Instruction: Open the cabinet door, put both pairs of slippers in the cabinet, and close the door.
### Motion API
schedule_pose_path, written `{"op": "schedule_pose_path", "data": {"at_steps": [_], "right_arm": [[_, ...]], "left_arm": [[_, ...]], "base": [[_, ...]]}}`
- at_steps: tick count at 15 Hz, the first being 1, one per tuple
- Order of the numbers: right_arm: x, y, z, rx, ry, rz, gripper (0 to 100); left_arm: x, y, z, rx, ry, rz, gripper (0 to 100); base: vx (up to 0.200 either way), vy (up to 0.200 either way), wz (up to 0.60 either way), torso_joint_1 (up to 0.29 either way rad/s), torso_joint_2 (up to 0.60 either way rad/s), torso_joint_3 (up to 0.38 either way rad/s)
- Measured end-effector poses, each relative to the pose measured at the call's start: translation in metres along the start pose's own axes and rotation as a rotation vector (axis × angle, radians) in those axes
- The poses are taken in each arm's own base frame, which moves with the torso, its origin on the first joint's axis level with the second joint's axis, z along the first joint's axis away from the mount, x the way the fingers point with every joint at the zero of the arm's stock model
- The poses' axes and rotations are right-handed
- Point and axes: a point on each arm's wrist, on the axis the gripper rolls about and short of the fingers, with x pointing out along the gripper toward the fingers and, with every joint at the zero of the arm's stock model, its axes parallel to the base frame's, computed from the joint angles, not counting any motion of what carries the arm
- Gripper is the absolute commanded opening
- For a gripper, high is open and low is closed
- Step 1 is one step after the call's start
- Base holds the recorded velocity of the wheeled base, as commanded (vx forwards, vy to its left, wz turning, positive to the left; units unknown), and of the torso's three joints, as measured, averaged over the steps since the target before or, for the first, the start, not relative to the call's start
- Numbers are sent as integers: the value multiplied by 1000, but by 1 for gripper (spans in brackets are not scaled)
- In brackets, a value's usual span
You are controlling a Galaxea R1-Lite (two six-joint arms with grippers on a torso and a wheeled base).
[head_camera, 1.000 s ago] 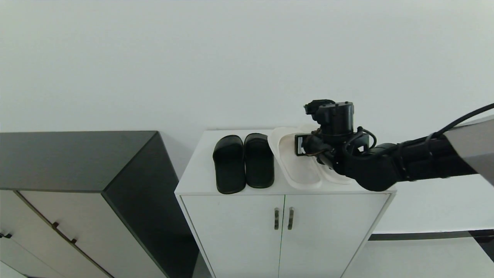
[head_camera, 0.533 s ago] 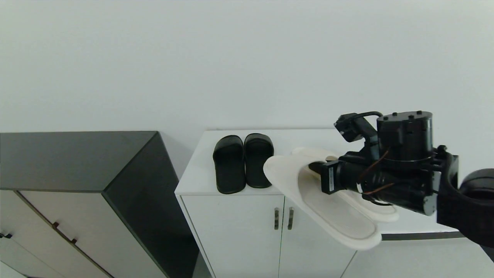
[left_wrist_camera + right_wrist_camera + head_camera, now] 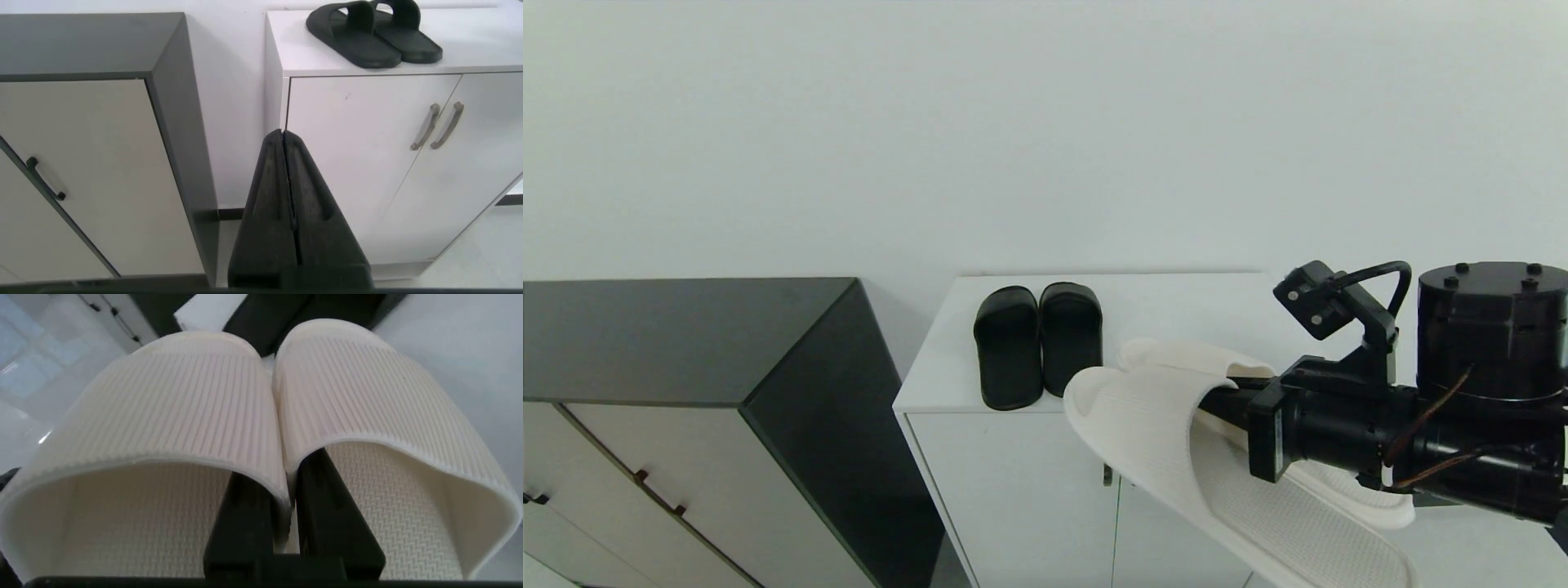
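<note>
A pair of white slippers [image 3: 1156, 420] hangs in the air in front of the white cabinet [image 3: 1013, 490], off its top. My right gripper [image 3: 1217, 402] is shut on them. In the right wrist view one finger sits under each strap of the white slippers [image 3: 245, 400], and the right gripper [image 3: 288, 514] pinches their inner walls together. A pair of black slippers [image 3: 1037, 343] lies side by side on the cabinet top. Both cabinet doors are closed, handles [image 3: 441, 125] together in the middle. My left gripper [image 3: 283, 143] is shut and holds nothing, low before the cabinets.
A dark cabinet [image 3: 686, 335] with pale drawer fronts stands close to the left of the white cabinet. A plain wall runs behind both. The right part of the white cabinet's top [image 3: 1192, 302] is bare. Floor shows at the lower right.
My right gripper has lifted the white slippers off the cabinet top and drawn them back toward the camera, down and to the right. The black slippers and the doors have not moved.
</note>
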Motion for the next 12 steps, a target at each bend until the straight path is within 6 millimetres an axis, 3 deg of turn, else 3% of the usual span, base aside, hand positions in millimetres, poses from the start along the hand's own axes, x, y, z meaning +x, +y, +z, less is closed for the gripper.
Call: {"op": "schedule_pose_path", "data": {"at_steps": [2, 12], "right_arm": [[-3, 1, -1, -1, 1, 14, 0], [-5, 3, -4, -3, 8, 28, 0]], "left_arm": [[0, 0, 0, -2, 0, 0, 0], [0, 0, 0, 1, 0, -1, 0]], "base": [[-200, 0, 0, 14, 5, 0], [0, 0, 0, 0, 0, 0]]}}
